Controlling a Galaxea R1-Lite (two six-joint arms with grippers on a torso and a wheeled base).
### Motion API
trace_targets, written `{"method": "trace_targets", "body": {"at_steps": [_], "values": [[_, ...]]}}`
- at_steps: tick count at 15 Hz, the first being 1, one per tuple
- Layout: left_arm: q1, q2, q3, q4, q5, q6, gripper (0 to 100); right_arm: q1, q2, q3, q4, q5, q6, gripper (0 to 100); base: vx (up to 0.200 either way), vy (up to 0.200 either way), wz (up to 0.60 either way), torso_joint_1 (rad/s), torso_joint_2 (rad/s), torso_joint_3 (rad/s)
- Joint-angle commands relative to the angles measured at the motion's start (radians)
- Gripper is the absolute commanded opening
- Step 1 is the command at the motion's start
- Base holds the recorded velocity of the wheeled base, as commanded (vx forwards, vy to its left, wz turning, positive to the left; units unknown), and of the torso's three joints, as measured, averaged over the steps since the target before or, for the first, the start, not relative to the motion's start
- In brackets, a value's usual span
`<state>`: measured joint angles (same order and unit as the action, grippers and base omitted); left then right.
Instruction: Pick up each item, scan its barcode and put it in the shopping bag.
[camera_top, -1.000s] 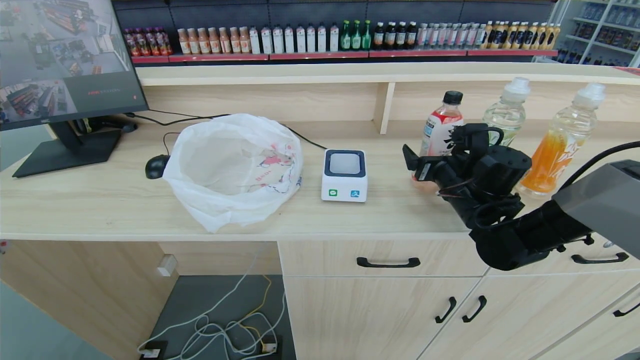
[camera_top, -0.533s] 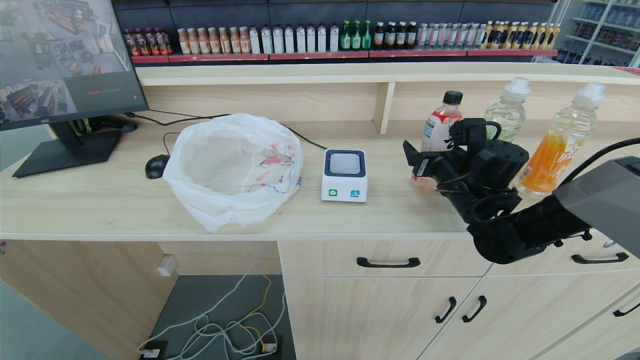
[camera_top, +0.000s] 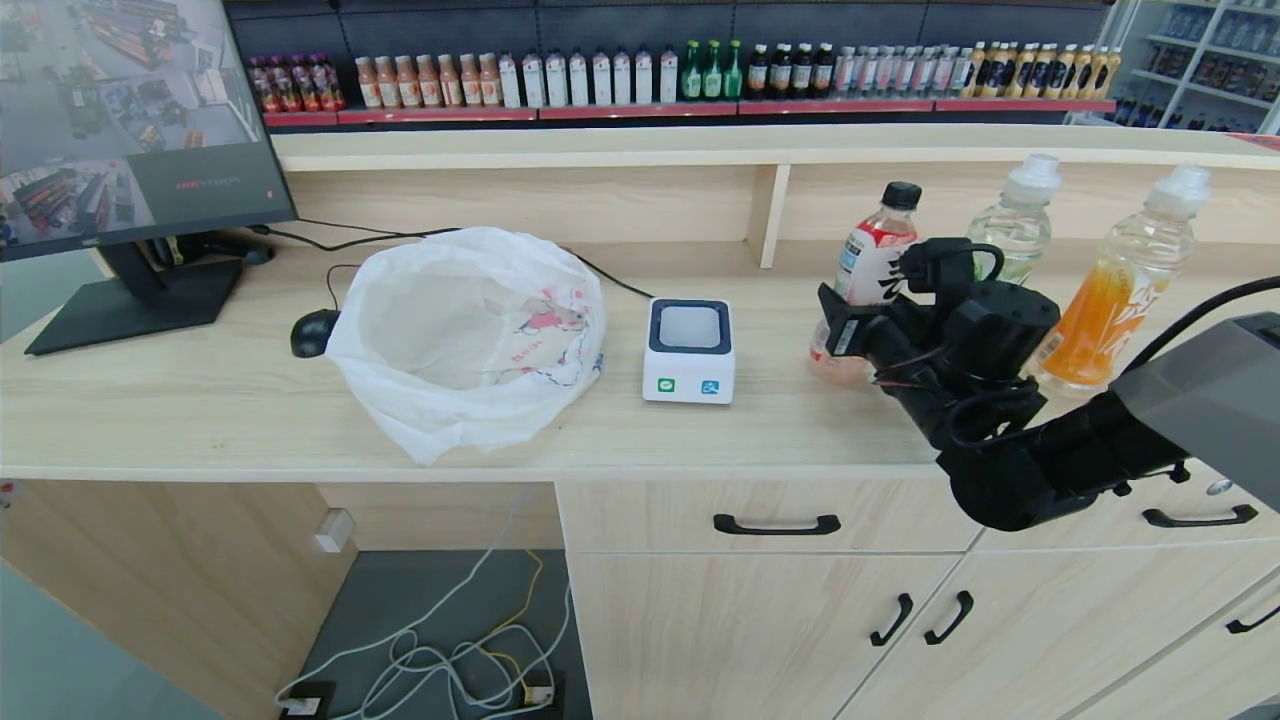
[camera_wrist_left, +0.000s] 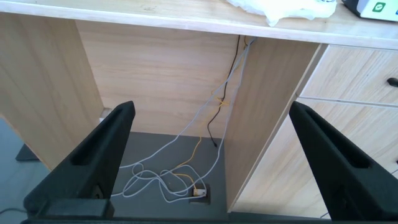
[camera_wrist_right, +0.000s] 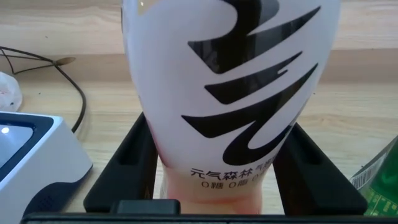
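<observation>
A pink-drink bottle (camera_top: 868, 262) with a black cap and a white label leans slightly on the counter, right of the white barcode scanner (camera_top: 688, 350). My right gripper (camera_top: 852, 332) is shut on its lower half. In the right wrist view the bottle (camera_wrist_right: 230, 93) sits between the black fingers (camera_wrist_right: 127, 163), with the scanner (camera_wrist_right: 31, 163) off to one side. The open white shopping bag (camera_top: 465, 330) lies left of the scanner. My left gripper (camera_wrist_left: 211, 162) is open in front of the counter, facing the cable recess.
A clear bottle (camera_top: 1015, 225) and an orange-drink bottle (camera_top: 1110, 290) stand behind my right arm. A monitor (camera_top: 120, 110) and a mouse (camera_top: 313, 332) sit at the far left. Cables (camera_wrist_left: 186, 174) lie on the floor under the counter (camera_top: 200, 400).
My right gripper moved a little forward and closed on the pink-drink bottle. The bottle now leans, its base shifted slightly to the left.
</observation>
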<state>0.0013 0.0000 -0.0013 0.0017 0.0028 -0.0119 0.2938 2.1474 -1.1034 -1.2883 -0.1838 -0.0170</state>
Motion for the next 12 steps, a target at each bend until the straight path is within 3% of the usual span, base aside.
{"method": "trace_targets", "body": {"at_steps": [1, 10, 12], "values": [[0.0, 0.0, 0.001, 0.0, 0.0, 0.0, 100, -0.001, -0.014, 0.0, -0.002, 0.0, -0.001, 0, 0.0, 0.0, 0.0, 0.0, 0.0, 0.0], [0.0, 0.0, 0.001, 0.0, 0.0, 0.0, 100, 0.008, -0.175, 0.007, 0.119, 0.0, -0.011, 0, 0.0, 0.0, 0.0, 0.0, 0.0, 0.0], [0.0, 0.0, 0.001, 0.0, 0.0, 0.0, 100, 0.03, -0.259, 0.082, 0.13, 0.004, -0.032, 0, 0.0, 0.0, 0.0, 0.0, 0.0, 0.0]]}}
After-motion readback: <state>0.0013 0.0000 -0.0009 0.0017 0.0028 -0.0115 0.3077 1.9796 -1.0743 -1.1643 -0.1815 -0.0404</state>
